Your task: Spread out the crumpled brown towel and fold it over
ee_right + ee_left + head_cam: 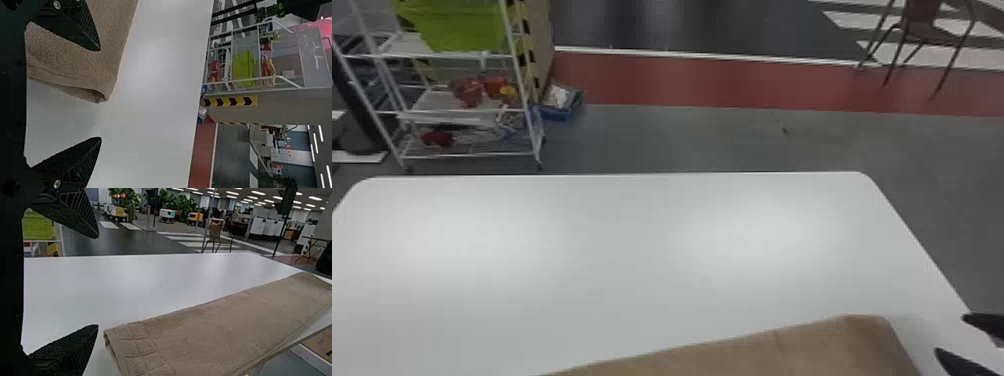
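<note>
Looking forward and down from head over white round-cornered table [632,250], outward across it from left wrist, toward white metal shelf rack [407,55] from right, closer to brown cloth towel [219,325] from both wrists, sharing rack between head and right.

From the worktop's [632,260] middle, a hand could pass low from 8 o'clock through 12 to 2. The towel [792,350] lies in the way from 6 round to 4. Between 3 and 4, just beside it, the right gripper [951,334] takes up room, its fingers parted. Beyond the far edge stand a rack [432,56] at 11 and a chair [927,34] at 2.
</note>
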Controlling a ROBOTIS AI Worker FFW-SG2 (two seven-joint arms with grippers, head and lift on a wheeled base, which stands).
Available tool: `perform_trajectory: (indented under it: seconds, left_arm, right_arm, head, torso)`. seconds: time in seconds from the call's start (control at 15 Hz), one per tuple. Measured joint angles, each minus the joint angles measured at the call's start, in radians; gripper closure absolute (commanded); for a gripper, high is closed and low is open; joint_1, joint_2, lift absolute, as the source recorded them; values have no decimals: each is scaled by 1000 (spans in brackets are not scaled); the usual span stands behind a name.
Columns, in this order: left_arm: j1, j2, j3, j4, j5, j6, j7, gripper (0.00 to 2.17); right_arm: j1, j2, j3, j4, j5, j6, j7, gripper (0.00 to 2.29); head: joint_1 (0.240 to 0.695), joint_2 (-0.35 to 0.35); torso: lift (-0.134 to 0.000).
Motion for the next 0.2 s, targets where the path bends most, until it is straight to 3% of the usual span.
perform_trajectory:
  seconds: [0.2]
  left_arm:
    - [0, 2, -5, 2, 0, 0, 0, 76]
  right_arm:
    - [0, 3, 1, -8, 6, 0, 0, 76]
  head:
    - [695, -105]
  torso:
    - [-122]
